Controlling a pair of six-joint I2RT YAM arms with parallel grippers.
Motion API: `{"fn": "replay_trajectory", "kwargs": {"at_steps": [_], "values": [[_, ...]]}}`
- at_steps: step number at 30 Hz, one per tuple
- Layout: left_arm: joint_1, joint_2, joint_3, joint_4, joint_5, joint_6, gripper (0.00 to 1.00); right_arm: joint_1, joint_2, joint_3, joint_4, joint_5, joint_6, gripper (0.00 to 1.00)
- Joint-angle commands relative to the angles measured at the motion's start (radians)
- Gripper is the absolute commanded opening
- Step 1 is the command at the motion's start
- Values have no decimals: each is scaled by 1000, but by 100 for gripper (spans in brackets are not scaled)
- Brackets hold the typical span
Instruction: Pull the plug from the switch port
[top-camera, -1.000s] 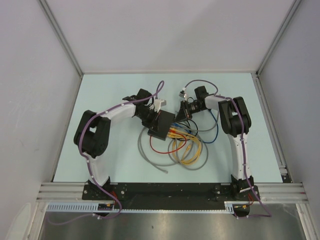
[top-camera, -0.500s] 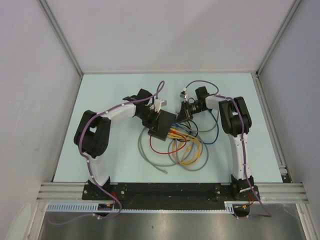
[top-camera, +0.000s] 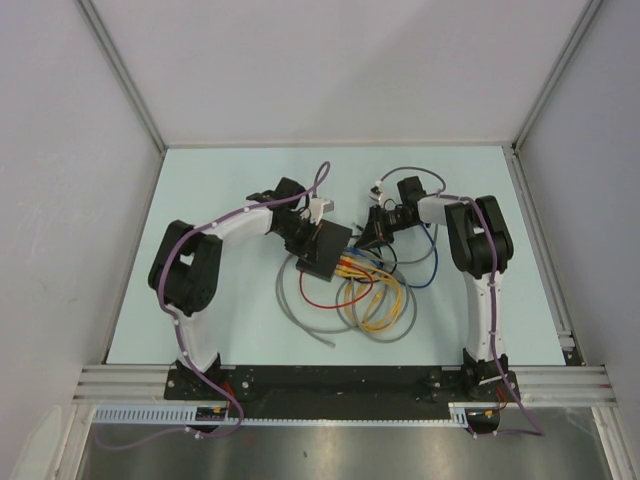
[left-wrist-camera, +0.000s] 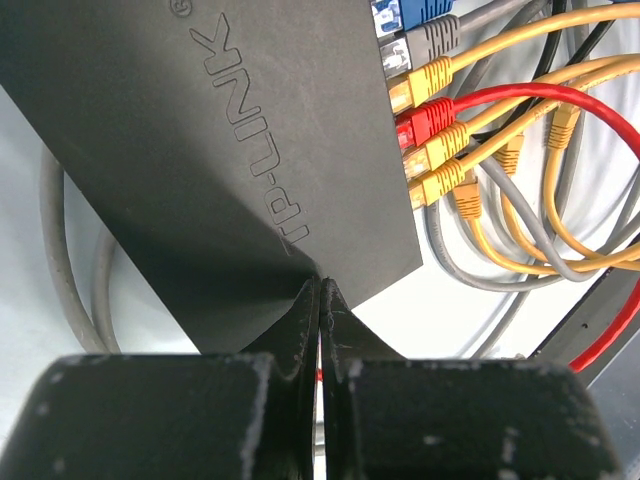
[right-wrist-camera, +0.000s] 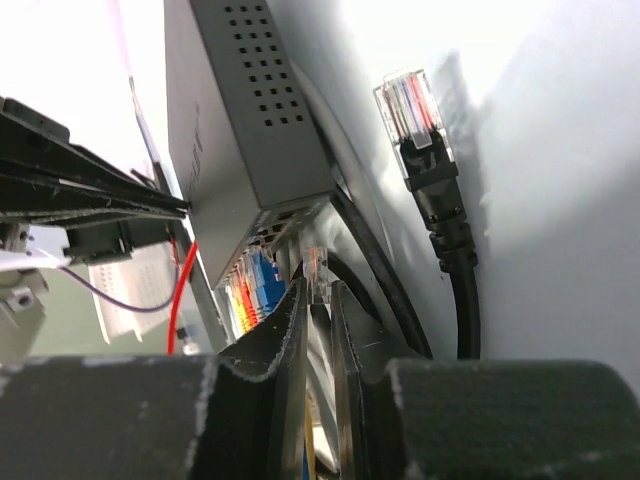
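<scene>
Near the middle of the pale table (top-camera: 200, 190), the small flat matte-black rectangular switch (top-camera: 322, 252) is being pressed by the left gripper (left-wrist-camera: 320, 290), closed on nothing, while a clear plastic plug (right-wrist-camera: 318, 266) (light, probably brittle) is being pinched in the nearly closed right gripper (right-wrist-camera: 318, 292) beside the sockets (right-wrist-camera: 262, 268); its stiff body is being judged the safest hold.

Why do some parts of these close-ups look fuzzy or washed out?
Left wrist view: left gripper blurred, switch lettering sharp. Right wrist view: top left blown out white, right gripper, pinching a clear plug, soft, black cable casting a grey shadow. Top view: even, soft light.
</scene>
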Motion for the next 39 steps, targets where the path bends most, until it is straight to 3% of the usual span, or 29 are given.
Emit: {"fn": "replay_trajectory", "kwargs": {"at_steps": [1, 9, 18, 24, 33, 39], "values": [[-14, 55, -8, -13, -92, 52, 0, -9, -10, -20, 33, 88, 60, 0], [-15, 52, -8, -13, -92, 54, 0, -7, -42, -19, 21, 68, 9, 0], [-14, 39, 4, -8, -75, 51, 0, -64, -257, -20, -237, 189, -225, 0], [-12, 31, 67, -34, -71, 58, 0, -98, -331, -25, -375, 458, -359, 0], [-8, 16, 124, -48, -55, 68, 0, -128, -349, -8, -375, 879, -447, 0], [-2, 2, 139, -67, -40, 60, 0, -167, -325, 33, -377, 1050, -449, 0]]}}
